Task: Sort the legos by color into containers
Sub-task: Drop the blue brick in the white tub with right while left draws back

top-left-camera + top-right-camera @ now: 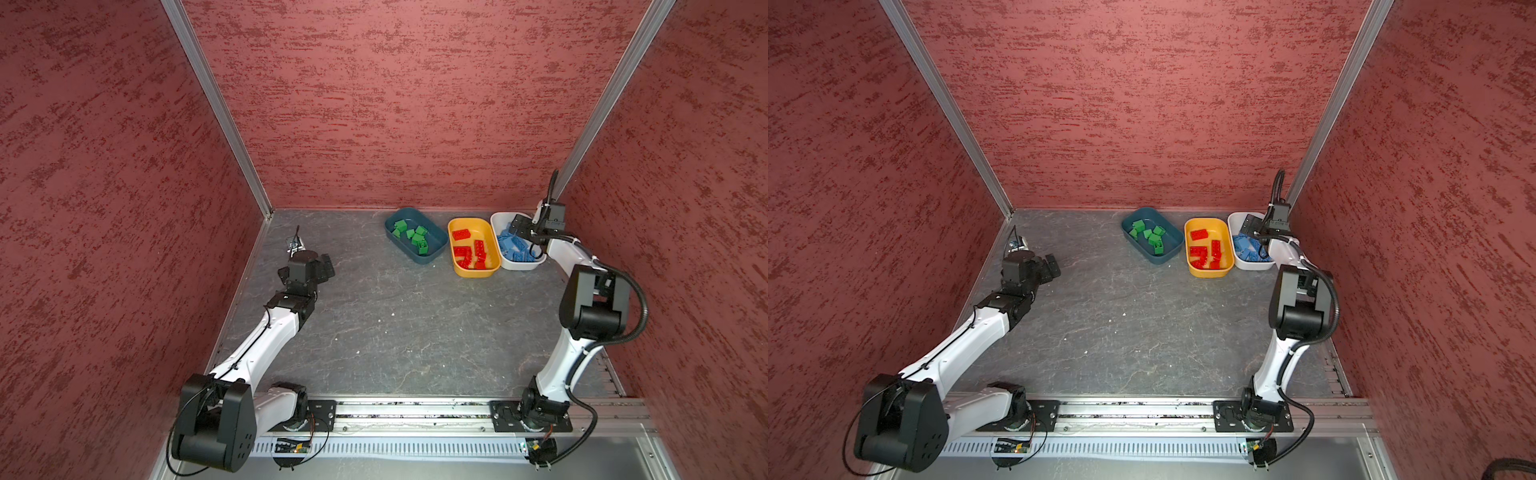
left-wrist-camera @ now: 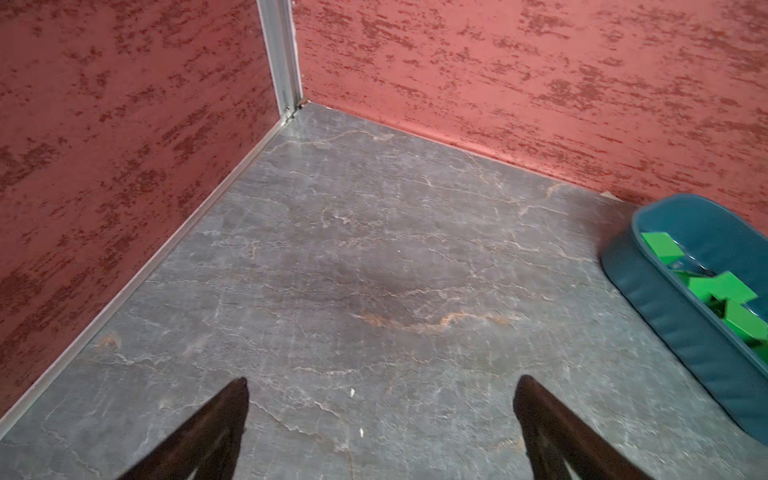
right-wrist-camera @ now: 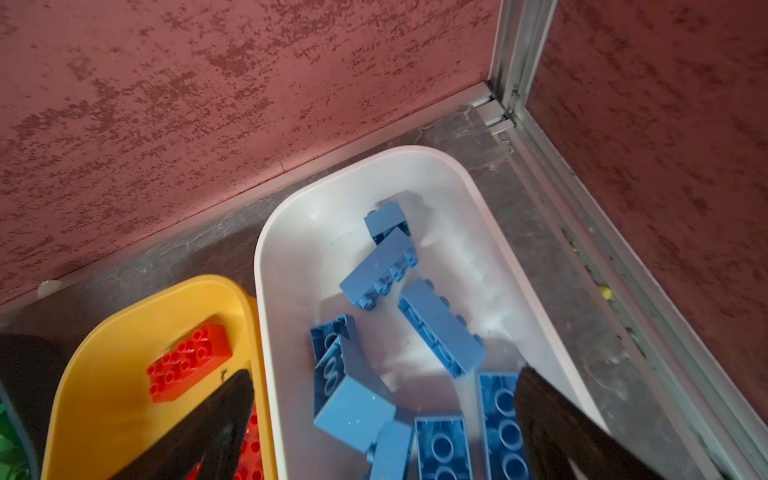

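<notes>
Blue legos [image 3: 440, 328] lie in white tub [image 3: 291, 232]; right end effector [image 3: 382, 374] gapes above; left end effector [image 2: 382, 380] gapes.

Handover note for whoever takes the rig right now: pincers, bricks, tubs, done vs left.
Left pincer: open, empty, over bare table.
Right pincer: open, empty, above the white tub.
Green bricks lie in the teal tub, red bricks in the orange-yellow tub, blue bricks in the white tub.
Done: no brick shows outside the tubs, and colours look unmixed.
Left: probably just retracting both arms.
</notes>
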Available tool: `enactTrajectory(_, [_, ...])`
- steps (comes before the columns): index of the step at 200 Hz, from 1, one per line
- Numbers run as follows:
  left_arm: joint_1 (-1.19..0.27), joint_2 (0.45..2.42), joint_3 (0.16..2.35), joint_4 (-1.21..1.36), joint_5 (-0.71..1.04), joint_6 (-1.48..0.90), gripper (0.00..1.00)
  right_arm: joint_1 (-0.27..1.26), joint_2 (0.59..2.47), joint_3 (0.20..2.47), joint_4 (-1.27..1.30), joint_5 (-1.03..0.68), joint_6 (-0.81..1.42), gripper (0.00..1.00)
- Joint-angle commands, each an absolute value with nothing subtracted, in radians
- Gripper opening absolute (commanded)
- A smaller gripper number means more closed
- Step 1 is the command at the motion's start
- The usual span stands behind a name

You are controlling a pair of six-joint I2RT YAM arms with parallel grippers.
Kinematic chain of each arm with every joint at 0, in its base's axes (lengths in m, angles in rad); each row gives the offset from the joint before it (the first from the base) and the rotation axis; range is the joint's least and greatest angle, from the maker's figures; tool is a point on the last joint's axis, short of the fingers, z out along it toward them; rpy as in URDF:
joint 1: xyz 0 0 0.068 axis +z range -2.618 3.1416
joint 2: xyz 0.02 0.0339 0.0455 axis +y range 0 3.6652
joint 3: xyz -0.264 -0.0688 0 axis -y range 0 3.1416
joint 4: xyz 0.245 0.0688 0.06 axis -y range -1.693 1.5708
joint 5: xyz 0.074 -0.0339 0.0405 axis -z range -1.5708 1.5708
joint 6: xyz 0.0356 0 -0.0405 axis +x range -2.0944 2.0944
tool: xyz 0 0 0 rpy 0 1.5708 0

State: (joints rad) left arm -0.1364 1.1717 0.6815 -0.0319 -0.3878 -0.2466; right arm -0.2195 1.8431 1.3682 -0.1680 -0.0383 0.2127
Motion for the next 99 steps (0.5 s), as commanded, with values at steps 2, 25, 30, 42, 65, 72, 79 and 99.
enactTrajectory(2, [-0.109,1.207,0.628,0.087,-0.416,-0.185,0.99,-0.221,1.667,1.202,-0.017,0.009,0.219,0.99])
enactTrajectory(25, [-0.07,1.268,0.611,0.161,-0.388,-0.156,0.99,-0.221,1.492,0.919,0.193,-0.044,0.239,0.99])
enactTrajectory(30, [-0.061,1.287,0.611,0.171,-0.376,-0.153,0.99,-0.221,1.463,0.864,0.248,-0.061,0.242,0.99])
enactTrajectory(42, [-0.048,1.332,0.613,0.2,-0.356,-0.146,0.99,-0.221,1.395,0.734,0.368,-0.083,0.249,0.99])
enactTrajectory(65, [-0.036,1.404,0.61,0.277,-0.314,-0.133,0.99,-0.219,1.378,0.562,0.532,-0.069,0.241,0.99])
enactTrajectory(72, [-0.036,1.421,0.612,0.295,-0.305,-0.128,0.99,-0.216,1.393,0.534,0.568,-0.065,0.223,0.99])
enactTrajectory(79, [-0.036,1.436,0.612,0.314,-0.301,-0.126,0.99,-0.21,1.409,0.51,0.607,-0.053,0.201,0.99])
enactTrajectory(99, [-0.037,1.467,0.596,0.378,-0.301,-0.107,0.99,-0.189,1.473,0.475,0.722,-0.021,0.14,0.99])
